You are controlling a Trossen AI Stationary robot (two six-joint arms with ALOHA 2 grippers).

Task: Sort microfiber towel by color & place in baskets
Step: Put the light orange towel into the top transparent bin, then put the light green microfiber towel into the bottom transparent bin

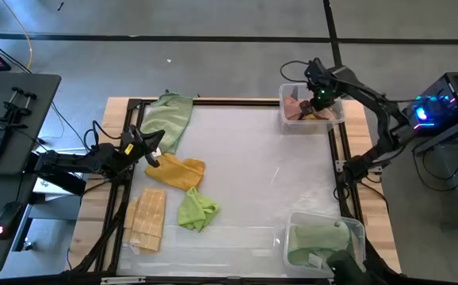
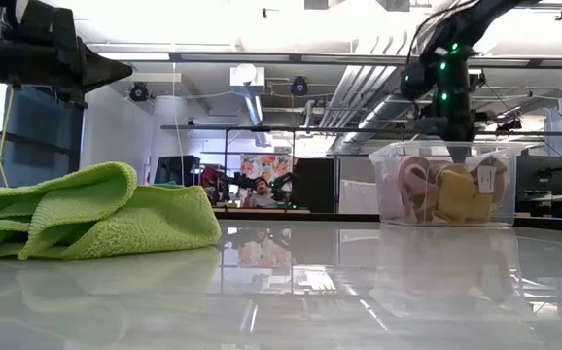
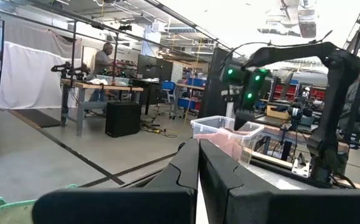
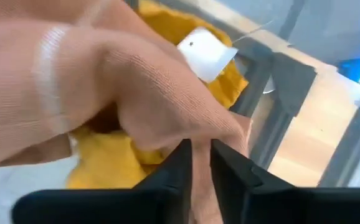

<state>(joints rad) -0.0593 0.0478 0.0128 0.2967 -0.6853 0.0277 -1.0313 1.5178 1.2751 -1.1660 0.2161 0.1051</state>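
A clear basket point(image 1: 333, 120) at the table's far right holds a pink towel point(image 4: 105, 81) lying over a yellow towel point(image 4: 102, 171) with a white tag point(image 4: 205, 53). My right gripper point(image 4: 200, 168) points down into this basket, shut on the pink towel. A second clear basket point(image 1: 357, 229) at the near right holds green towels. On the table's left part lie a green towel point(image 1: 169, 119), a yellow towel point(image 1: 181, 171), a light green towel point(image 1: 197, 210) and a folded tan towel point(image 1: 148, 218). My left gripper point(image 3: 198, 171) waits shut and bare at the left edge. My right gripper pinches a bunched edge of the pink towel point(image 4: 200, 140) between its two fingers, coming from above and pointing down into the far right basket. How many layers it has cannot be told. The rest of the towel lies slack on the yellow towel inside the basket.
A dark frame point(image 1: 336, 150) runs around the glossy white work surface point(image 1: 253, 174). The middle of the surface is bare. In the low view the light green towel point(image 2: 87, 219) lies close at the left and the far basket point(image 2: 446, 194) stands at the right.
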